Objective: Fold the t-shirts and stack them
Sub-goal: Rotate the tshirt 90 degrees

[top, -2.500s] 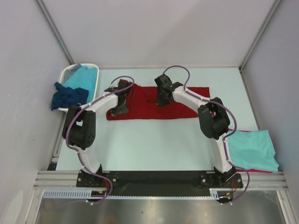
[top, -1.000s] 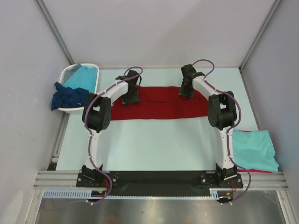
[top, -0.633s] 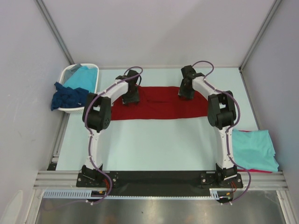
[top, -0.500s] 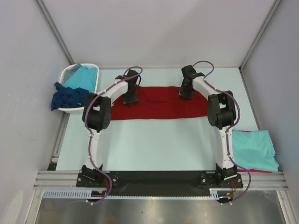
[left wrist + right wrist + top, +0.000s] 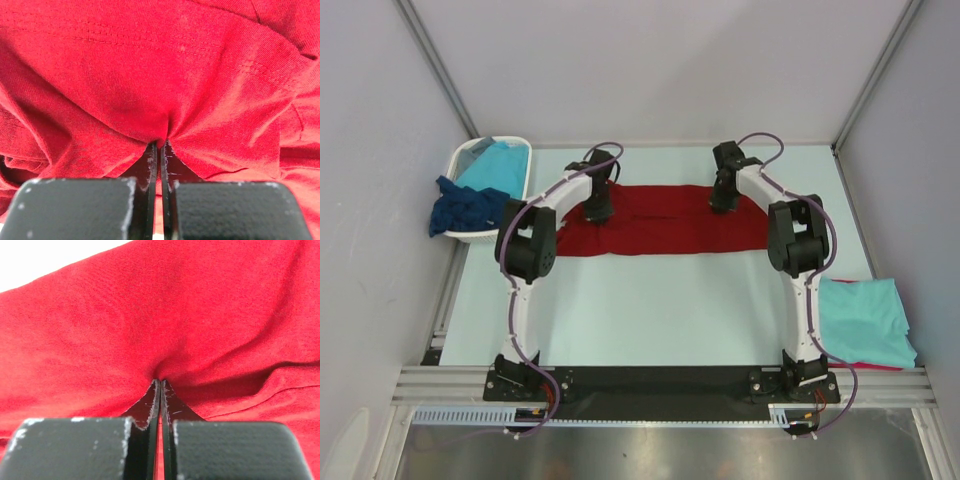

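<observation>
At 4 o'clock, by the table's [image 5: 670,300] near right edge, a folded turquoise shirt [image 5: 865,318] lies on a second red shirt [image 5: 868,366], of which only an edge shows. Toward 12, the red shirt [image 5: 660,228] lies in a wide band across the table. The left fingers [image 5: 159,148] are pressed together, pinching its cloth near the left end; the right fingers [image 5: 160,385] pinch it likewise near the right end. At 10 o'clock a basket [image 5: 463,158] holds turquoise cloth [image 5: 502,163], with a navy shirt [image 5: 468,208] draped over its near rim.
</observation>
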You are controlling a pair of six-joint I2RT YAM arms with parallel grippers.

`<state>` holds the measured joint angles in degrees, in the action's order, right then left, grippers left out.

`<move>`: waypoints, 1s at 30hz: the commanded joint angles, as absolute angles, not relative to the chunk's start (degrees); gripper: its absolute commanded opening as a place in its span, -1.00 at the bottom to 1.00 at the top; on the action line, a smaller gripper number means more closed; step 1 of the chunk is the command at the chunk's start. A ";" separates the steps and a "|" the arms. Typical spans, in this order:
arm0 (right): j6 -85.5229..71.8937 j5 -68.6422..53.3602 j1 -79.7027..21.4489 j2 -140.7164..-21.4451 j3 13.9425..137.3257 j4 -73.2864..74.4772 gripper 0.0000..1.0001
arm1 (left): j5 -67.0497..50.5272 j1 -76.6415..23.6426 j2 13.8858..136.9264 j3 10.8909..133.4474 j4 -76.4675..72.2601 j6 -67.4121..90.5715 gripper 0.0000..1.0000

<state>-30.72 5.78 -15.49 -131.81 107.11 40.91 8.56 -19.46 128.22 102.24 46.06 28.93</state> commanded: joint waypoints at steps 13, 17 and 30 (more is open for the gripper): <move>-36.91 -0.53 -24.07 -123.23 85.80 37.71 -1.00 | 5.01 -25.04 120.50 86.23 43.86 30.76 -1.00; -38.23 0.00 -25.93 -120.33 82.10 36.65 -1.00 | 5.71 -26.98 118.04 83.24 43.07 31.38 -1.00; -42.01 7.03 -25.75 -110.49 70.86 37.00 -1.00 | 8.00 -27.42 106.97 70.67 41.66 34.45 -1.00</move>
<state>-40.32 4.62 -25.52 -112.99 76.53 27.33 8.82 -26.52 111.09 75.77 35.99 32.21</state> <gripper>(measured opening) 0.009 0.011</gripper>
